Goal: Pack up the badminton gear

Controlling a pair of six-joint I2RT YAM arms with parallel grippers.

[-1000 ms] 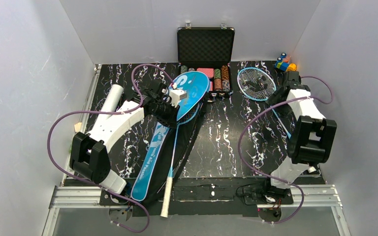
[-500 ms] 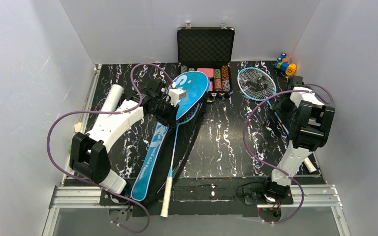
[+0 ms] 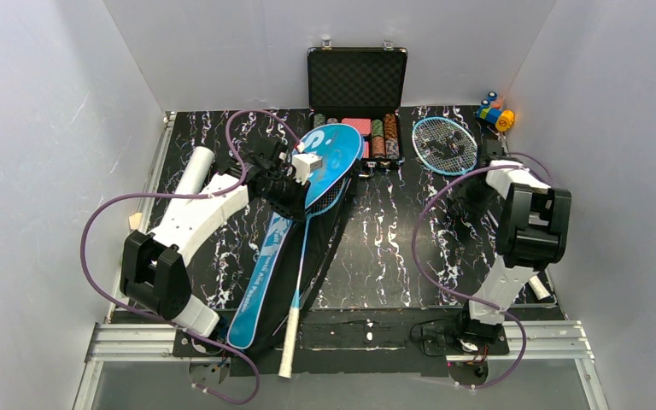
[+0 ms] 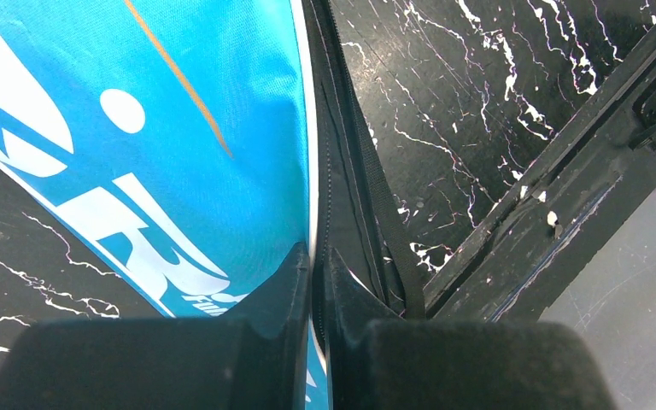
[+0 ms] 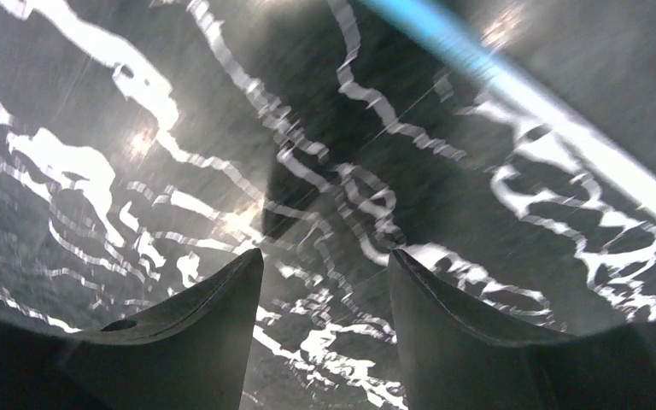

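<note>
Left gripper is pinched tight on the zip edge of the blue bag, holding the flap up toward the far-left part of the bench. One racket lies with its head under that flap and its handle poking over the near edge: partly in, not zipped. Second racket lies loose at the far right, beside the poker case. Right gripper is spread and empty, low over the bench near that racket's blue shaft, not touching it. White tube lies along the left edge, unpacked. Can't place the shuttlecock. Early stage, I'd say: second racket, tube, shuttlecock and closing the bag all left.
</note>
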